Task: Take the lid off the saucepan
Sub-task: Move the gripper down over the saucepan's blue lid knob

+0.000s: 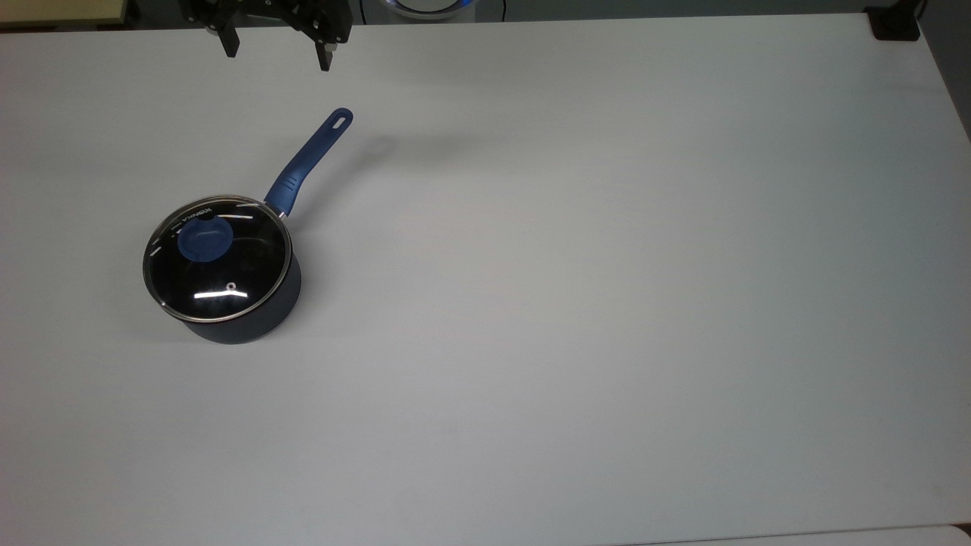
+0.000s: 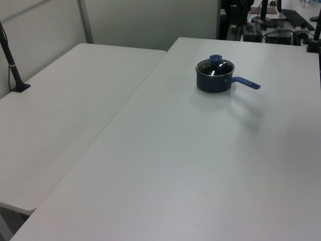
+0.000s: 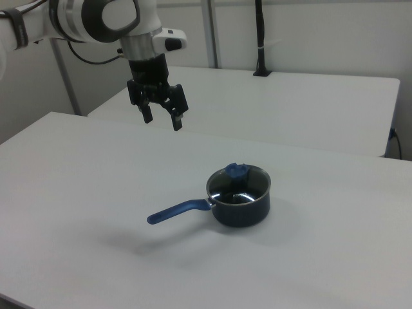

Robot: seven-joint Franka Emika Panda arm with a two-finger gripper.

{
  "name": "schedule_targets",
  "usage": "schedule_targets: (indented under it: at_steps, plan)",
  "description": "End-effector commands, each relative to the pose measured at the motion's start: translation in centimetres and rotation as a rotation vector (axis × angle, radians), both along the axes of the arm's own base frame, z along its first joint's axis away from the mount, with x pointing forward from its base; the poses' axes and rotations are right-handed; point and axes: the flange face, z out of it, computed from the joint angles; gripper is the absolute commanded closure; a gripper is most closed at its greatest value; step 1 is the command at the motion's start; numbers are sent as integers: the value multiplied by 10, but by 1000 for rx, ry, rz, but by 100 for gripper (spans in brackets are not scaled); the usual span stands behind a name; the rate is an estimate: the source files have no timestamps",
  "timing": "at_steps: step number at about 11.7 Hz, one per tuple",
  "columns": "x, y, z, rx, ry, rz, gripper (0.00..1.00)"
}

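lid (image 1: 217, 259), small upside-down lettering near its rim, unreadable

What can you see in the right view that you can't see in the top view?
The right view gives the white robot arm reaching in from the right view's upper left, and a second white table behind with a black pole standing on it.

The top view looks straight down through the glass lid, so its little vent hole and the slot at the end of the handle are plain.

Both share the navy saucepan with its lid on, the blue knob, and the gripper with open fingers, high above the table and touching nothing.
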Motion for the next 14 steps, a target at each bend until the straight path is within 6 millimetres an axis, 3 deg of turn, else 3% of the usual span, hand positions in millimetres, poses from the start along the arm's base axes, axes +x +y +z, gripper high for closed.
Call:
schedule_targets:
  at_steps: [1, 8, 11, 14]
  plan:
    - [0, -6, -1, -1, -18, -5, 0]
    - [0, -6, -1, 0, -18, -6, 0]
    - [2, -16, 4, -1, -41, 12, 0]
    - [29, -23, -29, -22, -66, -1, 0]
